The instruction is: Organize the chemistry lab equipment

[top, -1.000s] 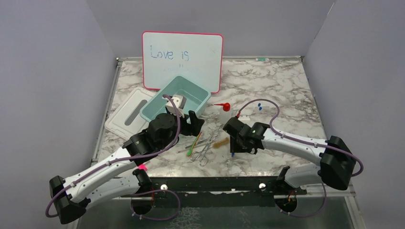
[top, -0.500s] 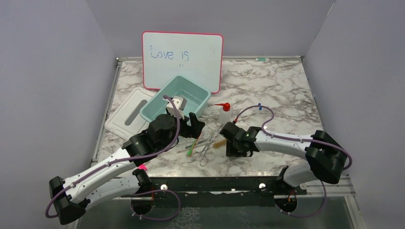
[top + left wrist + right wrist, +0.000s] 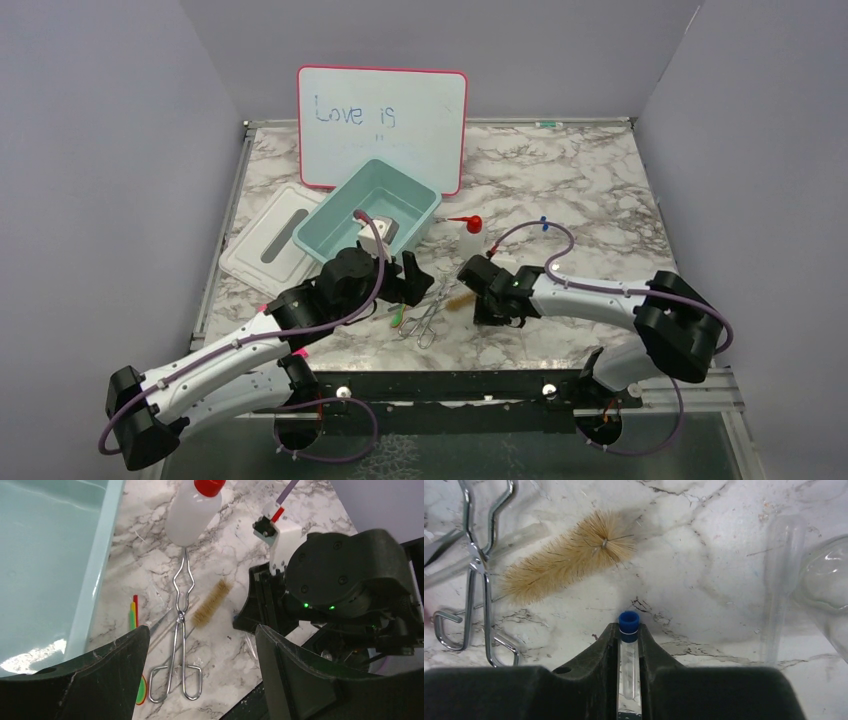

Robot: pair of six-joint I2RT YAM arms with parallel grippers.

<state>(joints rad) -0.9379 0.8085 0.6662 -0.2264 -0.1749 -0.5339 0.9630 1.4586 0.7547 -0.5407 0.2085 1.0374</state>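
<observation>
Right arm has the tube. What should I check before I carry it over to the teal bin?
1. Grip: ok. The right gripper is shut on the blue-capped tube, which sits straight between the fingers.
2. Neighbours: ok. The bristle brush lies apart from the tube.
3. Tube lifted off the table: cannot tell.
4. Bin access: ok. The teal bin is open, with its lid beside it.
5. Left gripper: ok. It is open and holds nothing, above the metal tongs.
6. Route: not ok. The left gripper hangs by the bin's near side, likely in the way.
</observation>
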